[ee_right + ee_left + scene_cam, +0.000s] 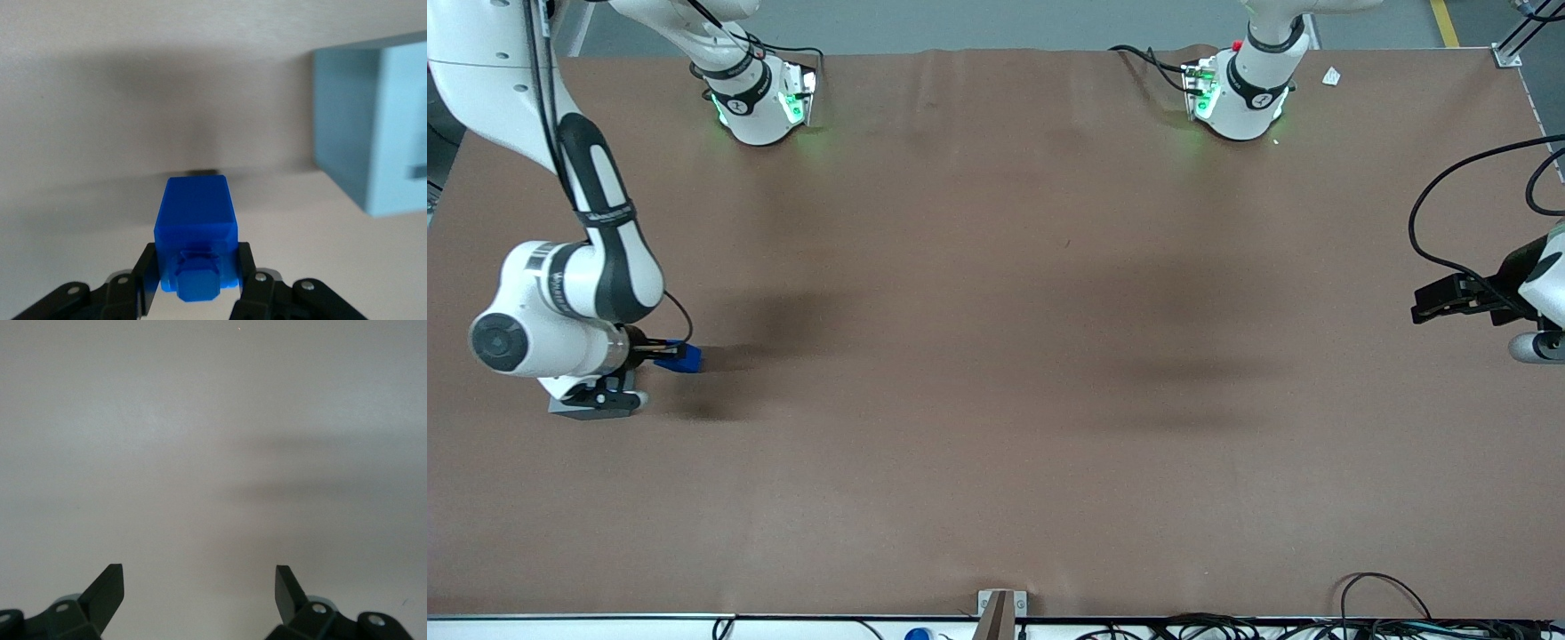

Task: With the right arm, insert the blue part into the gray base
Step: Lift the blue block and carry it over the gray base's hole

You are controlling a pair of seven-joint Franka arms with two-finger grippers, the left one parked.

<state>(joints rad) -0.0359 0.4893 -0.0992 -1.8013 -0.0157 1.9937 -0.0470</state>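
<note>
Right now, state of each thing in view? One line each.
blue part: clamped between the gripper's fingers, off the table, not yet in the socket.
gray base: resting on the table beside the held part, nothing in the visible part of its socket.
gripper: shut on the blue part, low over the table at the working arm's end.

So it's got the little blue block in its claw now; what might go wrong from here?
The gripper holds the blue part only near its stud end, so the part might tilt or slip on the way. The gray base sits off to one side, mostly hidden under the right arm in the front view, so the part may meet the socket's edge instead of dropping in, and jam or push the base.
</note>
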